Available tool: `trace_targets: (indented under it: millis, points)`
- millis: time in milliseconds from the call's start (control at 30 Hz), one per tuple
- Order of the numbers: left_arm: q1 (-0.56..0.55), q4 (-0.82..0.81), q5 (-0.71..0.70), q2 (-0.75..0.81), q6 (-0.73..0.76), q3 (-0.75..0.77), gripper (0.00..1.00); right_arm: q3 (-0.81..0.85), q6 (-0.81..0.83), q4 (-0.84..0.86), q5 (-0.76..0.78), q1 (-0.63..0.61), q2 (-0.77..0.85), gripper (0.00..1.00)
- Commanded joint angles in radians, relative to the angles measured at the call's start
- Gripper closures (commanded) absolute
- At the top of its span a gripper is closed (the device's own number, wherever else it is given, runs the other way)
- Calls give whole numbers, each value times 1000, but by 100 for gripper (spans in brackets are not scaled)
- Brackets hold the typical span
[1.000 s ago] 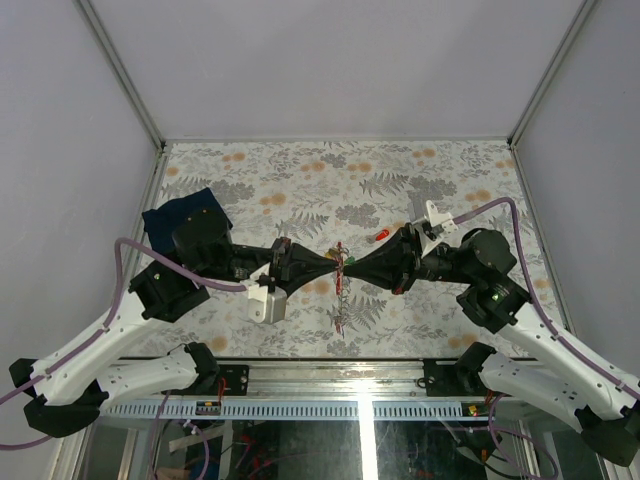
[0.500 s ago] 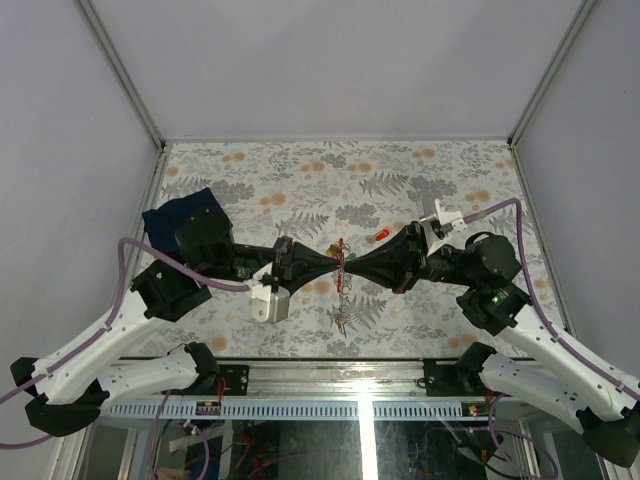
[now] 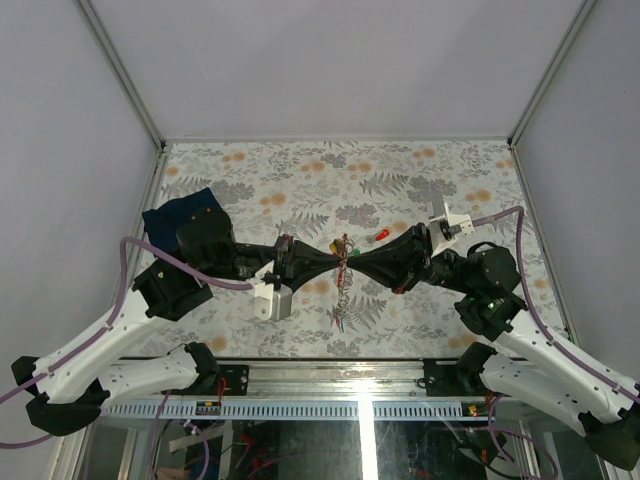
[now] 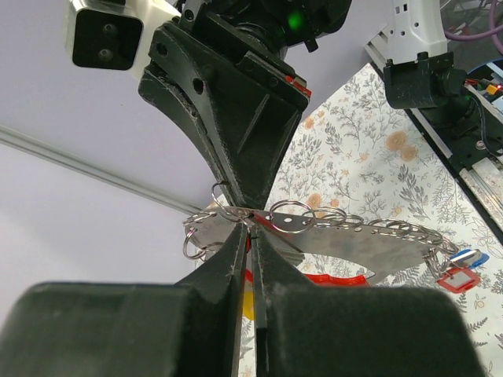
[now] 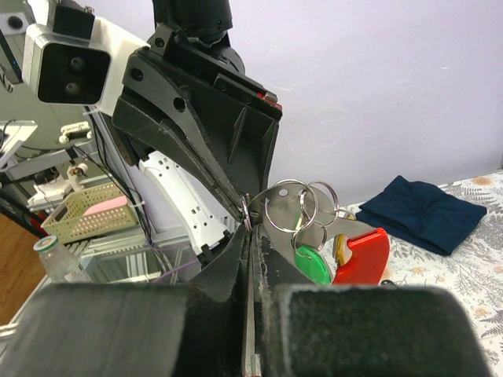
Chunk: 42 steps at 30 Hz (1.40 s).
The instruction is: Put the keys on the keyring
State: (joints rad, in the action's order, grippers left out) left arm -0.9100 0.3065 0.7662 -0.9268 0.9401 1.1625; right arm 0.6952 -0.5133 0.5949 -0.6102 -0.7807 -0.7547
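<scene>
My left gripper (image 3: 325, 263) and right gripper (image 3: 358, 263) meet tip to tip, both clamped tight on the keyring (image 3: 342, 258) in mid-air, keys (image 3: 341, 300) dangling below. I'd hold one side firm and pry the coil open gently, without tugging sideways, so nothing slips.

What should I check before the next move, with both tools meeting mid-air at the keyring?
1. Grip of left tool on keyring: shut on its rings, ok.
2. Grip of right tool: shut on the same ring cluster, ok.
3. Height: keyring held above the table, chain hanging below it, ok.
4. Ring split opened for a key: cannot tell.
5. Free tool to fetch the small red item, possibly a key, on the table: not ok, both occupied.
</scene>
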Motion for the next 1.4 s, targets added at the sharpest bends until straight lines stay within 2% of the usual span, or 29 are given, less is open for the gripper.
trace_targets:
  millis: [0, 367, 833, 1033, 1167, 1367]
  points:
    - [-17, -9, 49, 12, -12, -4, 100, 3, -53, 229, 181, 9, 8, 100]
    - [-18, -65, 38, 17, -46, -29, 100, -36, -142, 363, 256, 9, -7, 100]
    - [-26, -111, 48, -13, -68, -38, 99, -50, -199, 482, 257, 11, -47, 100]
    - [-26, -240, -13, 42, -163, -87, 79, -67, -86, 449, 198, 9, -14, 100]
    - [-26, -318, -26, 76, -251, -114, 74, -75, -1, 423, 150, 9, 10, 100]
    - [-26, -339, -44, 103, -356, -115, 67, -73, 75, 415, 99, 11, 18, 100]
